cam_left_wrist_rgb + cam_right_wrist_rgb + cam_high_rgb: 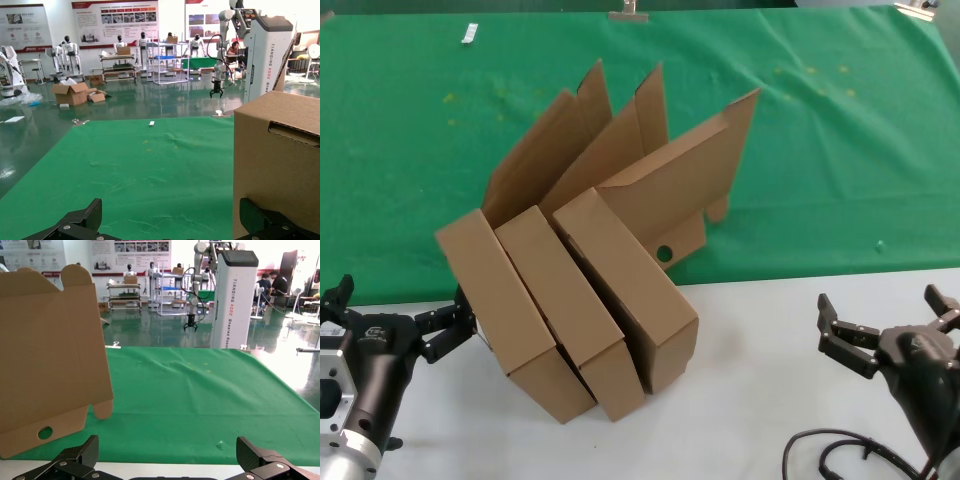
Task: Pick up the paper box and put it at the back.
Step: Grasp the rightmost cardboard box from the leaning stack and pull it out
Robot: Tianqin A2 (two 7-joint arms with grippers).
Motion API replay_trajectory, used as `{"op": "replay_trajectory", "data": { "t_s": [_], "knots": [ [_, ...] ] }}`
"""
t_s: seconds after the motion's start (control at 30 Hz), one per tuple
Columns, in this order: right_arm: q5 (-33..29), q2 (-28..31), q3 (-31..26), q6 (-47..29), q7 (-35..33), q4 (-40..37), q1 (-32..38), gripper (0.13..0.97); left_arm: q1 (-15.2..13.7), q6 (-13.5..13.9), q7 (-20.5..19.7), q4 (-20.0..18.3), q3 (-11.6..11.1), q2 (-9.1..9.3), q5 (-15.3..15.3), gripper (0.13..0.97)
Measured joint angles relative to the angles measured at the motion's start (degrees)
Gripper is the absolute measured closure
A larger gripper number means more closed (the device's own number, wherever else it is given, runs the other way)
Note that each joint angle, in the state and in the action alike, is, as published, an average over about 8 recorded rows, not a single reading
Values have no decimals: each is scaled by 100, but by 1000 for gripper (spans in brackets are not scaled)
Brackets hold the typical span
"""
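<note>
Three brown cardboard boxes lean together across the line where the white tabletop meets the green cloth [840, 150]. The rightmost is the paper box [632, 290]: its tall lid [685, 175] stands open and has a small round hole. The lid also shows in the right wrist view [50, 355]. My left gripper [395, 308] is open and empty above the white table, one finger beside the leftmost box [277, 165]. My right gripper [888, 312] is open and empty, well to the right of the boxes. The cloth lies ahead of both grippers [170, 220] [167, 457].
The other two boxes [535, 310] lean against the paper box's left side, lids raised. A small white item [470, 34] lies at the cloth's far left. A black cable [820, 455] loops on the white tabletop [750, 390] near my right arm.
</note>
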Motion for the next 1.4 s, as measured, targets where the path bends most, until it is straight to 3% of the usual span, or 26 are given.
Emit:
{"op": "replay_trajectory", "data": {
  "t_s": [0.87,1.17,1.4],
  "knots": [
    [0,0,0,0,0,0,0,129,0,0,0,0,0,0,0,140],
    [14,-82,107,-216,-83,-76,73,129,0,0,0,0,0,0,1,208],
    [227,-222,498,-869,-503,-458,314,129,0,0,0,0,0,0,1,324]
  ]
}}
